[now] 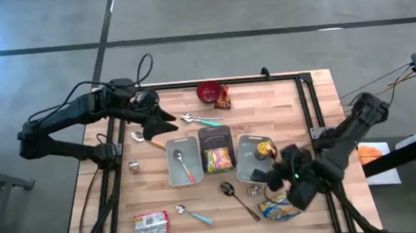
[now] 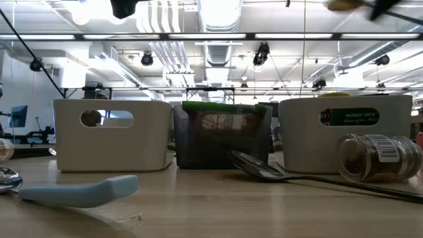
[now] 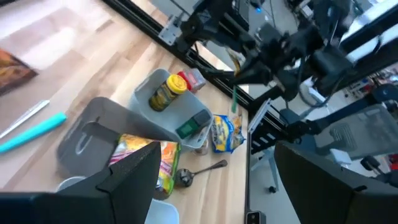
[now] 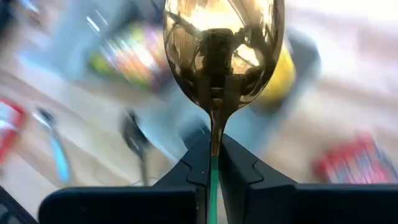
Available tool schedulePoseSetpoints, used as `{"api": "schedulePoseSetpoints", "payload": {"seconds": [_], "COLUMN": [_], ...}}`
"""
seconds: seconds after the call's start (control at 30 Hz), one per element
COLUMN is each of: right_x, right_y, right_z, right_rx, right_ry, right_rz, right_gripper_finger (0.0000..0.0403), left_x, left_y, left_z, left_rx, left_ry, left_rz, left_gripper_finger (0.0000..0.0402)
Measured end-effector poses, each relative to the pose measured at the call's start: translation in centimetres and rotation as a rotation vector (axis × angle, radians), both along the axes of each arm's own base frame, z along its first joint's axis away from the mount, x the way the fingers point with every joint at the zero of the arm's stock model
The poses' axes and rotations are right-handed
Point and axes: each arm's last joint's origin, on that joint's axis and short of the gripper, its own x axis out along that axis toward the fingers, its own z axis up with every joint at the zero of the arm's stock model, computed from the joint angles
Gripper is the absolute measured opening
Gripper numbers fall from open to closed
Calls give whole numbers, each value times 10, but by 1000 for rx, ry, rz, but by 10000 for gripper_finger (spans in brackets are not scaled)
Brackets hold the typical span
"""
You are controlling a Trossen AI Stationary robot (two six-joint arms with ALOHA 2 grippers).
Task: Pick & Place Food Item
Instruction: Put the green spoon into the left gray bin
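Right gripper: the right gripper [image 4: 213,163] has its two dark fingers pressed together on the thin green handle of a gold, mirror-bright metal spoon [image 4: 217,53], the handle pinched just below the neck of the bowl.

Spoon's place: carried in the air at the table's right side, above the near end of the right-hand grey bin [image 1: 254,157]; in the high view the gold bowl [image 1: 271,152] shows over that bin's edge.

Long axis: the spoon runs straight out from the fingertips, bowl leading and handle trailing back between the fingers, in line with the gripper's own reach.

Direction to the bins: three bins sit in a row at table centre, namely the left light-grey bin [image 1: 182,162] already holding a spoon, the middle dark bin [image 1: 216,149] with a colourful food packet, and the right one with a yellow-lidded jar [image 3: 163,94]. All lie to the left of the right gripper, the right bin nearest.

Nearer arm: the right arm is plainly nearer, and already has the thing.

Left gripper: the left gripper [image 1: 156,123] hovers with fingers wide apart and empty over the table's back-left, beside a teal-handled spoon [image 1: 201,120].

Judgement: the next move probably hinges on which bin the spoon belongs in; the cutlery bin lies farthest across.
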Motion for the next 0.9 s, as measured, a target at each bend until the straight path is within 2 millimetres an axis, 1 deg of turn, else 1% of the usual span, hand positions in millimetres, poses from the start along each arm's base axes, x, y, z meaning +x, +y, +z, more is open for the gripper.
{"api": "schedulePoseSetpoints", "payload": {"seconds": [0.17,0.33,0.53,0.67,0.77,0.9], "right_x": [32,61,93,110,117,122], "right_y": [-31,-59,-86,-101,-109,-117], "right_z": [30,56,88,108,115,113], "right_rx": [-92,-206,-348,-373,-371,-347], "right_ry": [-66,-137,-313,-476,-569,-589], "right_rz": [25,92,177,261,307,319], "right_gripper_finger": [11,11,11,11,11,11], "left_x": [17,21,28,30,30,33], "left_y": [-5,-12,-20,-30,-33,-35], "left_z": [-7,-8,3,6,6,6], "left_rx": [-9,-2,40,77,106,110], "left_ry": [17,13,-124,-154,-152,-159], "left_rz": [-36,-70,-111,-96,-62,-61], "left_gripper_finger": [316,316,316,316,316,316]}}
